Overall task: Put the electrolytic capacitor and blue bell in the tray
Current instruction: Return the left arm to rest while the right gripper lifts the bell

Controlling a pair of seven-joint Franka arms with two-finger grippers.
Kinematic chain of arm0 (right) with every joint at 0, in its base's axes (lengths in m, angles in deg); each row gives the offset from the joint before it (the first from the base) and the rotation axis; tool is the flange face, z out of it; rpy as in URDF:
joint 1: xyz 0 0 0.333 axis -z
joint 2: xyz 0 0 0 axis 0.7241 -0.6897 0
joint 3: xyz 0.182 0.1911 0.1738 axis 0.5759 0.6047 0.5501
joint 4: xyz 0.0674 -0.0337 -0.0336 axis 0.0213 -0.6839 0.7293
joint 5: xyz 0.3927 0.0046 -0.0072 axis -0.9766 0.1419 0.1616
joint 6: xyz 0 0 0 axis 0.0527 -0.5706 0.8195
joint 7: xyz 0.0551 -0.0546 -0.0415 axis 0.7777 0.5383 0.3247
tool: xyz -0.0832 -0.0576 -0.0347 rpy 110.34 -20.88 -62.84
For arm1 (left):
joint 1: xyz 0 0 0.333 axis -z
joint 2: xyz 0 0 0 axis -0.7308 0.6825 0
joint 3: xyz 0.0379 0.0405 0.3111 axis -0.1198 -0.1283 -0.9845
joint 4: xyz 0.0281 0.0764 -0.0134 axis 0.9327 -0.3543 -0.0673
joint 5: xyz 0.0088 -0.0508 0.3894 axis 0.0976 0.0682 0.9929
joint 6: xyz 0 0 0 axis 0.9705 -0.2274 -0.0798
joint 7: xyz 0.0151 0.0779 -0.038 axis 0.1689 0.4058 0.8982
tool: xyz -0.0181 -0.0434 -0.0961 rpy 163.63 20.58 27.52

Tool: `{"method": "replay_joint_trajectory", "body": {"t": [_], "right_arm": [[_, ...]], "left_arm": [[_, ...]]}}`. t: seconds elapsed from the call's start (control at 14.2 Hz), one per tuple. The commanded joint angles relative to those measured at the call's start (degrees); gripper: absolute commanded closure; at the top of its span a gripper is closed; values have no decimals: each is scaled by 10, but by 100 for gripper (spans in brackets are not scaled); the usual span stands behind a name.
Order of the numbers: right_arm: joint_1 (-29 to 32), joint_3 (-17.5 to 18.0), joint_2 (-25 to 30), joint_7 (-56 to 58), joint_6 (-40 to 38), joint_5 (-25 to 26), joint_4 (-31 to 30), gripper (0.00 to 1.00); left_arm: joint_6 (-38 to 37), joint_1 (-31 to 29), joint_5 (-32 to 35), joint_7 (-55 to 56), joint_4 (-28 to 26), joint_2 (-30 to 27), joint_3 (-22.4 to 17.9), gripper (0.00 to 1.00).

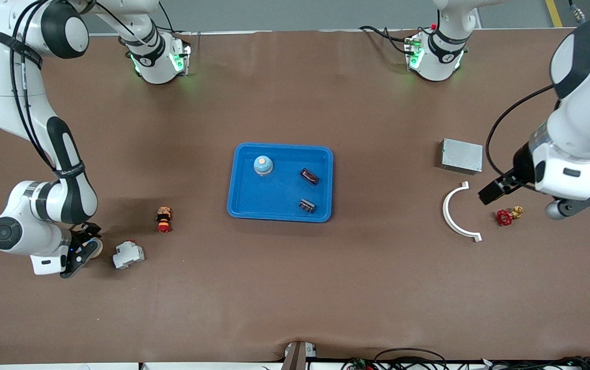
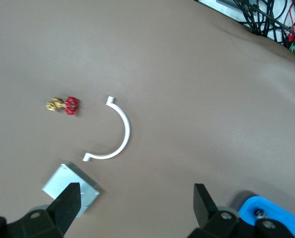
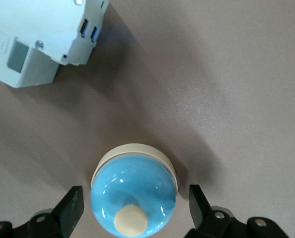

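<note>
Right pincer (image 3: 135, 191) is low in the front frame, at the right arm's end of the table (image 1: 295, 288). Its fingers are spread wide around the blue bell (image 3: 132, 183), not touching yet. I'd centre on the base, squeeze gently, then lift toward the tray (image 1: 238, 200) mid-frame. Left pincer (image 2: 136, 193) is moving, wide and empty.

We see 2 white arms with black joint bands and round black end caps. Black cables run along the right arm (image 1: 27, 118); 1 loops to the left arm (image 1: 577, 128). Both bases glow green. Each tool, left (image 2: 137, 206) and right (image 3: 132, 210), has black fingers with small screws.
</note>
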Motion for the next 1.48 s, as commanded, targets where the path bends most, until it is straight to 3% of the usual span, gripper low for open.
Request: {"method": "replay_joint_trajectory", "body": {"t": [0.0,0.21,0.35,0.56,0.99,1.41], "right_arm": [[11,12,-5,12,-6,-7,14,73],[8,12,1,11,-10,-7,16,89],[1,14,9,11,-28,-8,25,91],[-18,17,28,-9,-155,-19,70,91],[-122,14,127,-285,-346,-21,83,91],[-211,14,140,-522,-369,-110,82,91]], "left_arm": [[-21,54,-38,-66,-23,-53,-77,0],[-24,74,-83,-147,-68,-102,-138,0],[-24,74,-91,-187,-97,-132,-157,0],[-24,83,-91,-262,-145,-185,-201,0],[-51,77,-90,-265,-149,-200,-195,0],[-50,78,-87,-252,-136,-188,-170,0]]}}
